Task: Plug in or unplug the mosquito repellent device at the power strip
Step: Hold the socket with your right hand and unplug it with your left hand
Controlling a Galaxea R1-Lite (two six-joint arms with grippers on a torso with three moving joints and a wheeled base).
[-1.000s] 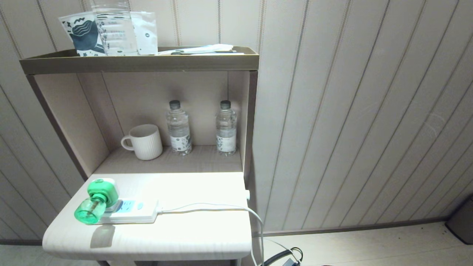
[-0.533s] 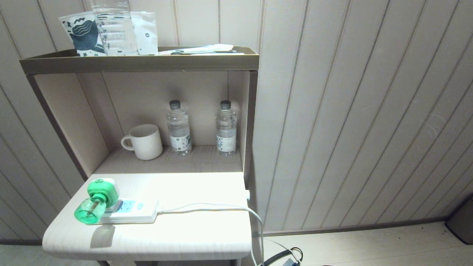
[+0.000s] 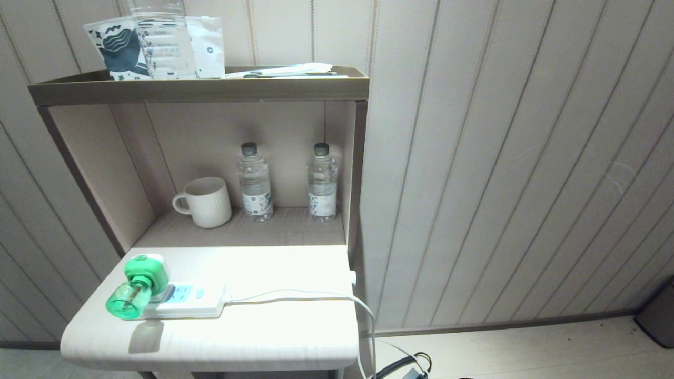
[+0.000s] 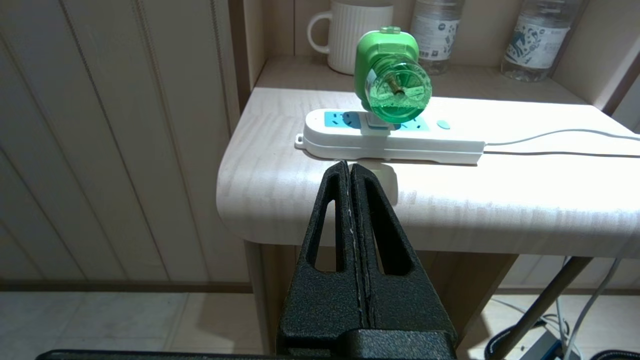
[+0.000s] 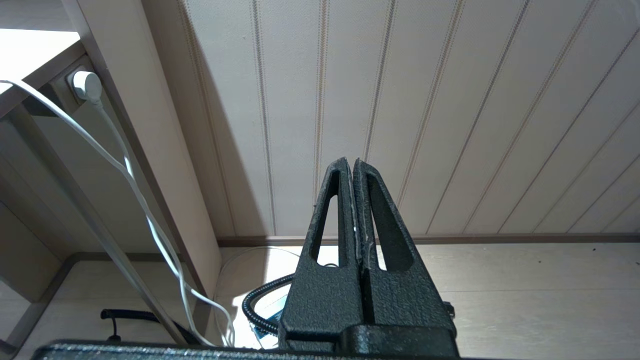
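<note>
Facing mosquito repellent device (image 4: 392, 75) on power strip (image 4: 390, 140): left pincer (image 4: 349, 167) closed, empty; right pincer (image 5: 350, 165) closed, empty.

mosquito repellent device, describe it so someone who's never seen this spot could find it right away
Find the pale wooden table in front of the open shelf unit; a white power strip lies near its left front corner. The mosquito repellent device is plugged into that strip's left part. It is the only bright green thing here, unlike the clear water bottles and cream mug on the shelf.
</note>
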